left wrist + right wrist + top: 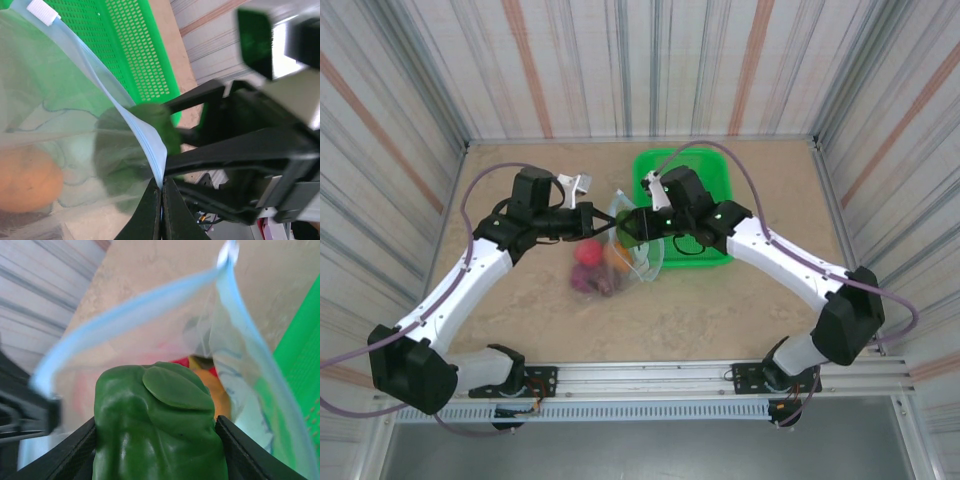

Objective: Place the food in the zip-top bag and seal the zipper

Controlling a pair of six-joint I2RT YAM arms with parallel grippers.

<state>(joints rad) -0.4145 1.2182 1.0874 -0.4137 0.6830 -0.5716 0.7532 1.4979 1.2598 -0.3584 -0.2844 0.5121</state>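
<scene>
The clear zip-top bag [638, 258] lies mid-table with its mouth lifted open. My left gripper [592, 221] is shut on the bag's pale blue zipper [145, 137], its jaws pressed flat together on the strip's edge [161, 192]. My right gripper [155, 422] is shut on a green toy pepper [157, 425] and holds it at the open mouth, between the two sides of the zipper [125, 310]. Through the plastic the pepper [142, 150] shows as a dark green shape. Orange food [222, 390], red food [182, 361] and magenta and maroon pieces [590, 270] lie inside the bag.
The green mesh basket [705, 180] stands just behind and right of the bag, under the right arm. A white zipper slider [44, 12] sits at the strip's far end. Striped walls [620, 60] enclose the table.
</scene>
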